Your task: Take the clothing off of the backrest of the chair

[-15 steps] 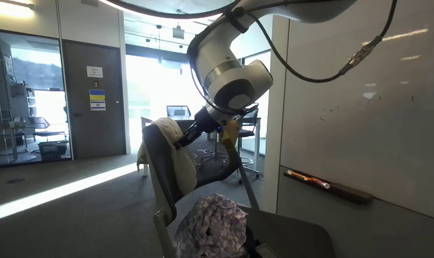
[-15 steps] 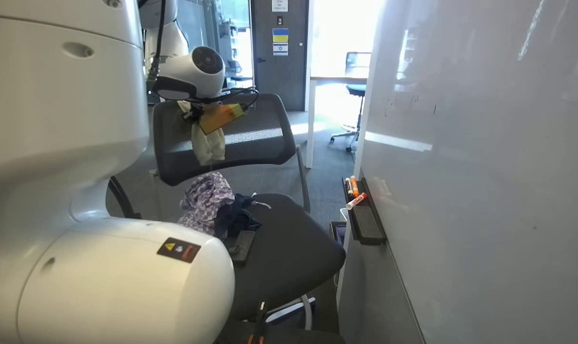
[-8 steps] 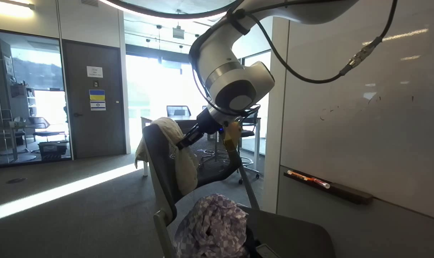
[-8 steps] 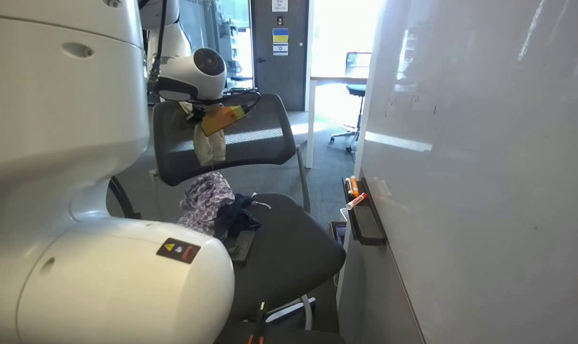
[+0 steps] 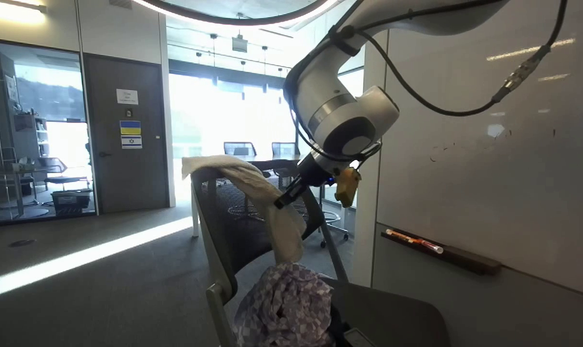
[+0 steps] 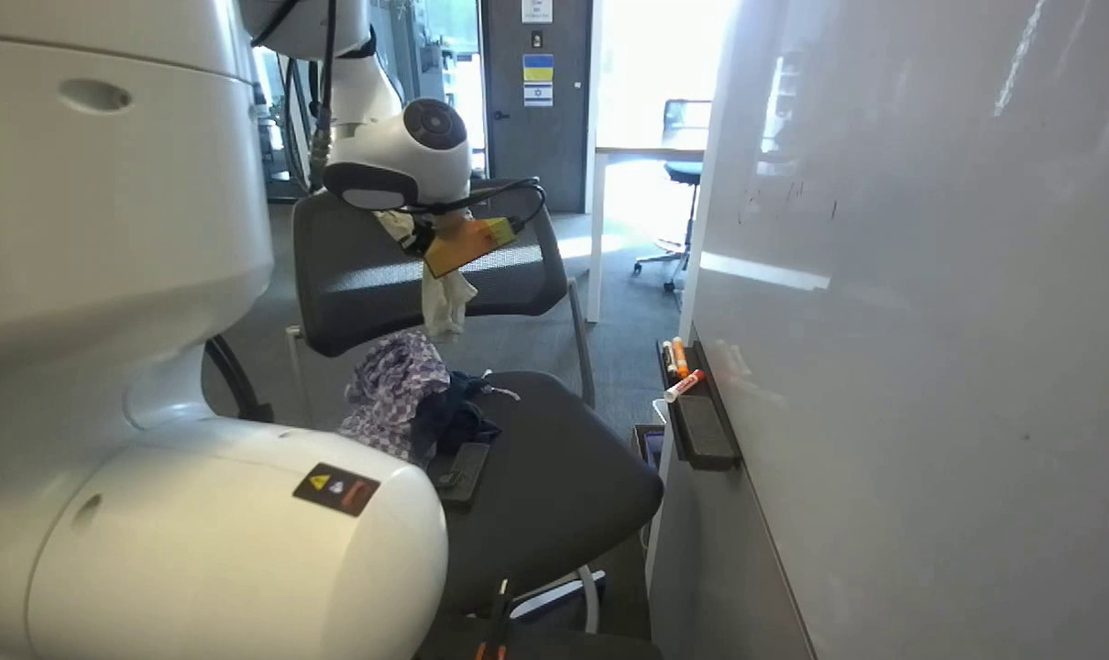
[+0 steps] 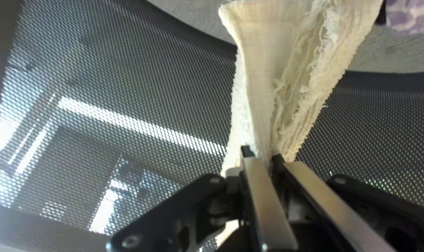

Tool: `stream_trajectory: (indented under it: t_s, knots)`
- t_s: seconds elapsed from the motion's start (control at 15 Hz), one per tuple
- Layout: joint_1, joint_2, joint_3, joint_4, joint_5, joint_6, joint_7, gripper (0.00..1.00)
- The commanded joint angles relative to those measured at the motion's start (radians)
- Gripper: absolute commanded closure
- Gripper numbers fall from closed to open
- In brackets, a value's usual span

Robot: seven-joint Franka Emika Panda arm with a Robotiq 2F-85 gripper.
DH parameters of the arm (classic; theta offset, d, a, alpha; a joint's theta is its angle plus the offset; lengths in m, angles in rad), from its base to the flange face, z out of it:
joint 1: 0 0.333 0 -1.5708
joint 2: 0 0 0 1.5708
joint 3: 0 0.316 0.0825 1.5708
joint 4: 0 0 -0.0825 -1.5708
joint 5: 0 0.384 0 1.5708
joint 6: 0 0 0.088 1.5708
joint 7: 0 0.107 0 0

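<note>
You are holding the cream cloth (image 5: 258, 187) with the gripper (image 7: 262, 157) clamped on it: in the wrist view, its fingers (image 7: 263, 197) are pinching the folds between their tips. In an exterior view, the cloth's upper length is lying over the top edge of the backrest (image 5: 236, 225) at the left and is slanting down rightward to the gripper, while a loose tail is hanging below, close over the checked cloth (image 5: 286, 303) on the seat (image 5: 388, 313); whether those two are touching, you cannot tell. You seem to be midway through the removal: the grasp is made, but the backrest is still bearing the upper end. The next move is probably calling for a lift and a pull to the right, until that left end is sliding clear of the edge. You are likely needing a firm pinch, since the draped part may be dragging, and enough height that the tail is not sweeping the checked cloth along.
</note>
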Motion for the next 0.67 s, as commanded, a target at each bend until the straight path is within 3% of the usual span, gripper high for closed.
stream_trajectory:
  t_s: [0.0, 0.4, 0.6]
  knots:
    - [-0.006, -0.127, -0.034, -0.177, -0.146, 0.026, 0.150, 0.95]
    - [-0.031, -0.301, -0.077, -0.437, -0.476, 0.054, 0.401, 0.95]
    - [-0.058, -0.371, -0.058, -0.476, -0.584, -0.017, 0.445, 0.95]
